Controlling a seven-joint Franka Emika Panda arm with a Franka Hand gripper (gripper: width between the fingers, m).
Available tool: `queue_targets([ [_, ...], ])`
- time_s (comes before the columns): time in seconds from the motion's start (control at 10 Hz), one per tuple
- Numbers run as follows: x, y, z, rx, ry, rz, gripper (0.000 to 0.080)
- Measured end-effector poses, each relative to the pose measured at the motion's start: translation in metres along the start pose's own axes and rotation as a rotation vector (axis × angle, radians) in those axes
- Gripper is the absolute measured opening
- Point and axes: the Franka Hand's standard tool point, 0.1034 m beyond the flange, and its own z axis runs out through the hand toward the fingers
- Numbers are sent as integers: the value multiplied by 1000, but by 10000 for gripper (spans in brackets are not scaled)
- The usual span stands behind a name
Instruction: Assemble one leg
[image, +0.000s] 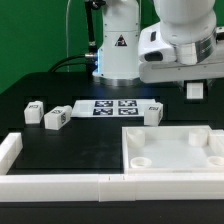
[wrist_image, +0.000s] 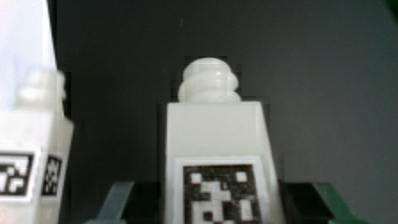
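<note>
The arm's base (image: 118, 50) is a glossy white column bearing a black triangular warning sticker (image: 118, 42). Black cables (image: 72, 62) show at the exterior view's left of the base. On its other side are rounded white links (image: 185, 18) and a white-and-grey hand (image: 193, 92) with dark fingers (wrist_image: 118, 205).
</note>
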Motion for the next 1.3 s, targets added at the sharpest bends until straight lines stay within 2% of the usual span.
queue_targets([
  [0.1, 11, 1, -15, -1, 127, -29, 290],
  [0.3, 19, 9, -33, 0, 283, -55, 290],
  [0.4, 28, 4, -49, 6, 391, -63, 290],
  [0.5, 30, 0, -57, 8, 493, -68, 290],
  [0.6, 29, 3, -51, 1, 566, -78, 290],
  [0.8, 30, 2, -52, -3, 731, -102, 290],
  [0.9, 31, 1, -52, -5, 786, -116, 290],
  [1.0, 35, -3, -56, -20, 775, -164, 290],
  [1.1, 48, -9, -71, -23, 795, -196, 290],
  [1.3, 71, -19, -85, -24, 828, -231, 290],
])
